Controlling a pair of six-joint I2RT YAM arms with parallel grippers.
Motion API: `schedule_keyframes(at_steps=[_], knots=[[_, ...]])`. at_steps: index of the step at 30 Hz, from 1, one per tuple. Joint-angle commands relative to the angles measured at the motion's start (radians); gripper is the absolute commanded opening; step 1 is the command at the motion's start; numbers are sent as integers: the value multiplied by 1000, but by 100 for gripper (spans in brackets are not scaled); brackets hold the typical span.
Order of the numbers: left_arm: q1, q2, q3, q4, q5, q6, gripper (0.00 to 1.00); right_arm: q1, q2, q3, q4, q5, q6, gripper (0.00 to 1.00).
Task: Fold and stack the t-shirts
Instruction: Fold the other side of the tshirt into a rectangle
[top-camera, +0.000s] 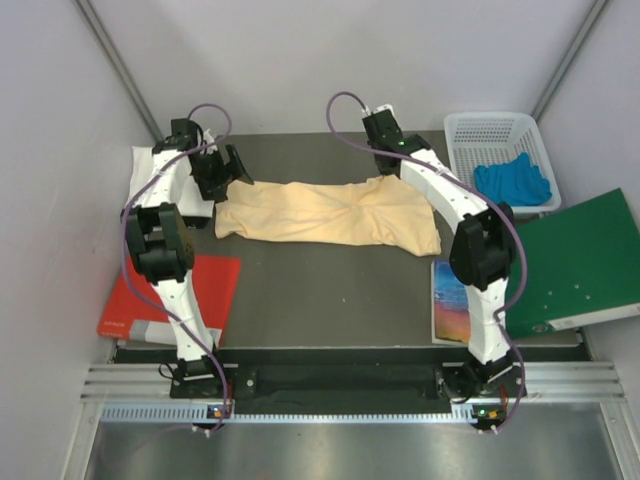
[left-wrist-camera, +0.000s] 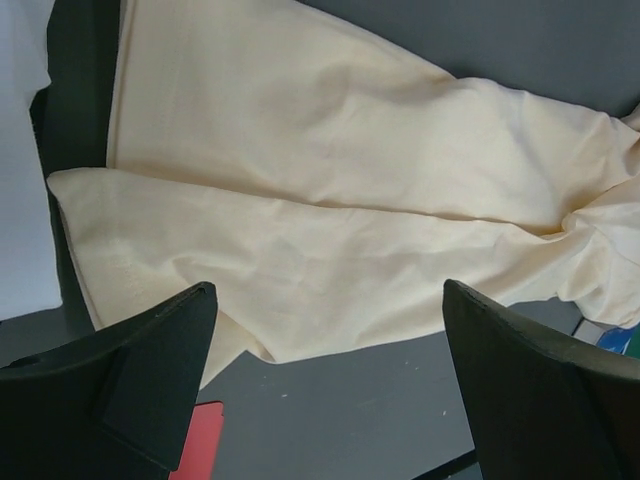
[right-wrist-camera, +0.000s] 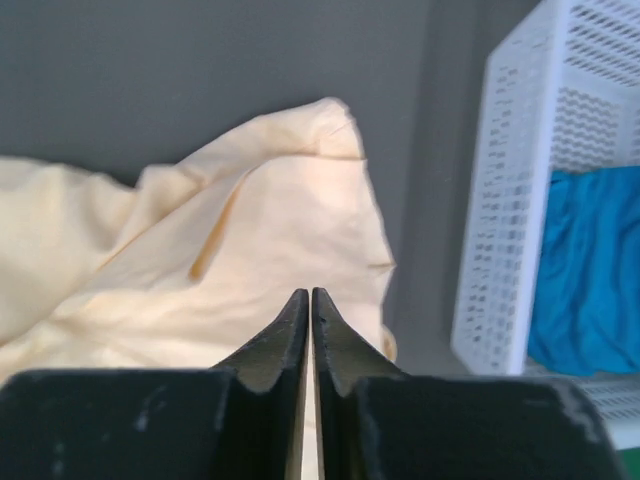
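Peach t-shirt (top-camera: 325, 212) lying rumpled, lengthwise, on counter (top-camera: 330, 295). Left end effector (left-wrist-camera: 327, 300) spread wide above its left end; right end effector (right-wrist-camera: 311, 295) pressed together over right corner, apparently empty. Risk: one-sided pinch, dragging cloth and bunching the fold.

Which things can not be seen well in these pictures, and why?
- White t-shirt: top view, left arm covers most; left wrist view, cut by edge.
- Colourful book: top view, right arm hides part.
- Right gripper: shut over peach t-shirt; grip on cloth unclear, own fingers hide it.
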Motion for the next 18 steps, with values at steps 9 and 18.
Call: schedule_keyframes(at_steps=[9, 18], knots=[[-214, 124, 174, -32, -173, 43, 99, -3, -26, -232, -187, -366, 203, 0], [-260, 292, 352, -44, -278, 4, 0, -39, 23, -222, -215, -465, 233, 0]])
